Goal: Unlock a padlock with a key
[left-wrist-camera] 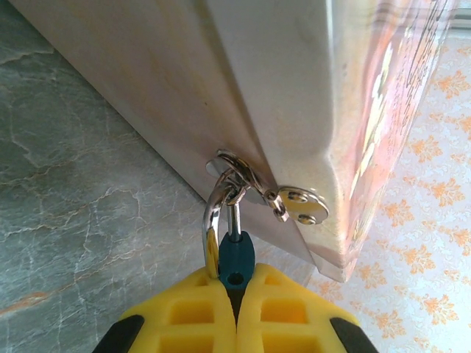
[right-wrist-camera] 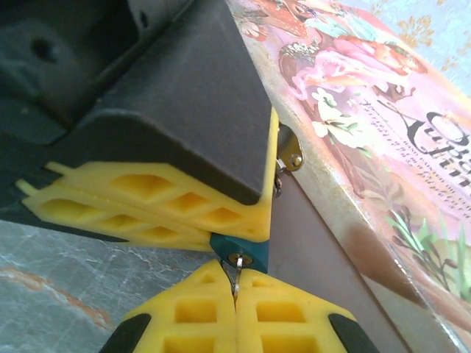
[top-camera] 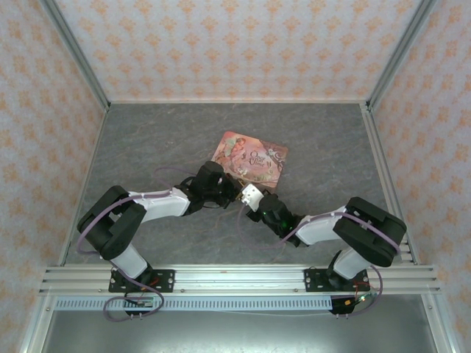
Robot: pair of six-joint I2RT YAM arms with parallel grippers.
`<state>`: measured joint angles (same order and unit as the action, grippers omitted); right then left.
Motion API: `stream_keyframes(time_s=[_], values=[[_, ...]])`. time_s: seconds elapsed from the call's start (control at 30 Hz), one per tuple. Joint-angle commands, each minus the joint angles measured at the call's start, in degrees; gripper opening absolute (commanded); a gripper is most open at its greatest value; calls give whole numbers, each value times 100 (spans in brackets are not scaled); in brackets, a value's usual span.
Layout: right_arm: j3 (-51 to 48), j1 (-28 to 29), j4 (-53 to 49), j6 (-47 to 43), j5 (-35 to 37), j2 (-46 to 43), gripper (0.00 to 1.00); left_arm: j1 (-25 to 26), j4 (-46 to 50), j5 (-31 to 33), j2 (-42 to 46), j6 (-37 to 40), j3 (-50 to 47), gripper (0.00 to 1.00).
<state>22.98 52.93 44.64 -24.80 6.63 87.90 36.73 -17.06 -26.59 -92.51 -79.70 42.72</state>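
Nearest, from the right wrist: right gripper [right-wrist-camera: 235, 294] pinched tight on a thin metal key [right-wrist-camera: 235, 278], key tip at the keyhole of the padlock [right-wrist-camera: 239, 256] at 12 o'clock. Just beyond, left gripper [left-wrist-camera: 235, 294] clamped on the blue padlock body (yellow pads meeting around it), with the steel shackle [left-wrist-camera: 212, 217] hooked through the hasp [left-wrist-camera: 298, 204] on the pink tin [top-camera: 250, 158]. From above, both claws tip to tip mid-table [top-camera: 147, 140], tin at 12 o'clock of that meeting point, toward the far wall.
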Motion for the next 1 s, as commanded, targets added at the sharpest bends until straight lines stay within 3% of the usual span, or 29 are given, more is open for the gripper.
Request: stream_keyframes(time_s=[0.0,0.27,0.57,0.97], values=[[4,-54,210,790,-423,-141,0,44,-58,-75,174,-19,62,0],[-4,-83,256,1272,-550,-72,0,45,-3,-27,181,53,39,0],[42,-81,122,2006,-558,76,0,34,870,377,651,783,164,32],[-159,-81,681,3413,-861,131,0,-135,1712,916,1244,1277,4,58]])
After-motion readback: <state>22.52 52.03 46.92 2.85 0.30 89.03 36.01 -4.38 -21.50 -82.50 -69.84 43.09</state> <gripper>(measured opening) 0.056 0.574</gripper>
